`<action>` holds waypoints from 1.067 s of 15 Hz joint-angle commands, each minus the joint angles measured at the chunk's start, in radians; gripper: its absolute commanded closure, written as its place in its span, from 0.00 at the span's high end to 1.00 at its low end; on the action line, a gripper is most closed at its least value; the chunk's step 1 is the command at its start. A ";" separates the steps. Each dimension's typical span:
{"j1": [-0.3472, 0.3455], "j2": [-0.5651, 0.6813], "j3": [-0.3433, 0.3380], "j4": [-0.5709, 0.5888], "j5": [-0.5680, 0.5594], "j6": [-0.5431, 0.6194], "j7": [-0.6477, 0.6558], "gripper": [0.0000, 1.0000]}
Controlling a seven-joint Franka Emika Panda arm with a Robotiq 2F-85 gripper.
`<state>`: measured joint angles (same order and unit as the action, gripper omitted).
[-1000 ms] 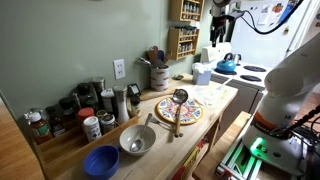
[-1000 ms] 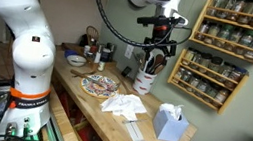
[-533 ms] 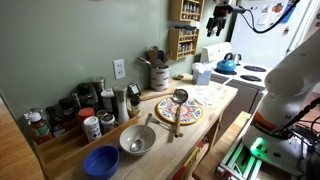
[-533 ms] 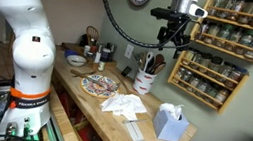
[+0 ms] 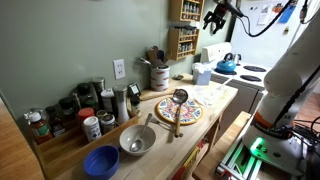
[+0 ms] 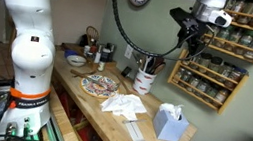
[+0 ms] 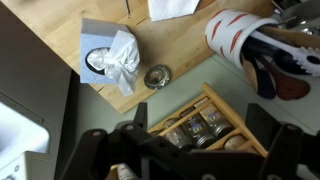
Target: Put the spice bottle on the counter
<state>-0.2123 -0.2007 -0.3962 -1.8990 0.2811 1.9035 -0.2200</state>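
In an exterior view the tool (image 5: 213, 16) hangs high by the wall, level with the top of the spice rack (image 5: 184, 32) just beside it and well above the bench (image 5: 218, 98) below. That height makes sense, since the spice bottle (image 5: 188, 12) is judged to be one of the jars on the rack's shelves, though which one cannot be told; none is in the tool. In an exterior view from the opposite end, the tool (image 6: 196, 27) points towards the rack (image 6: 222, 56) from its open front. Its fingers are spread with nothing between them, which suits an approach along a shelf rather than a carry. The utensil crock (image 6: 145, 80) stands below the tool on the bench (image 6: 148, 126), and the tissue box (image 6: 167, 121) lies further down and nearer the camera. The bare wood between them looks like a fair place to set a jar. In the wrist view the tool (image 7: 200, 142) shows as dark, blurred fingers set wide at the bottom edge. The rack's jars (image 7: 188, 128) show in the gap between them, close under the tool but not touching it. Beyond lie the tissue box (image 7: 105, 60), the utensil crock (image 7: 248, 42) and the pale bench (image 7: 60, 30), all far below. The rack holds its jars upright in tight rows, so the tool will likely need to close on one jar without nudging its neighbours.
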 commanded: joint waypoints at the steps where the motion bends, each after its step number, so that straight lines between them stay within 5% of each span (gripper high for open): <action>1: -0.032 0.068 0.007 0.075 0.089 -0.011 0.143 1.00; 5: -0.052 0.108 0.020 0.128 0.107 -0.011 0.310 1.00; 11: -0.053 0.090 0.030 0.107 0.090 -0.005 0.249 1.00; 16: -0.049 0.192 0.055 0.192 0.245 0.104 0.514 1.00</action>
<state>-0.2483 -0.0728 -0.3605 -1.7612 0.4572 1.9593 0.1801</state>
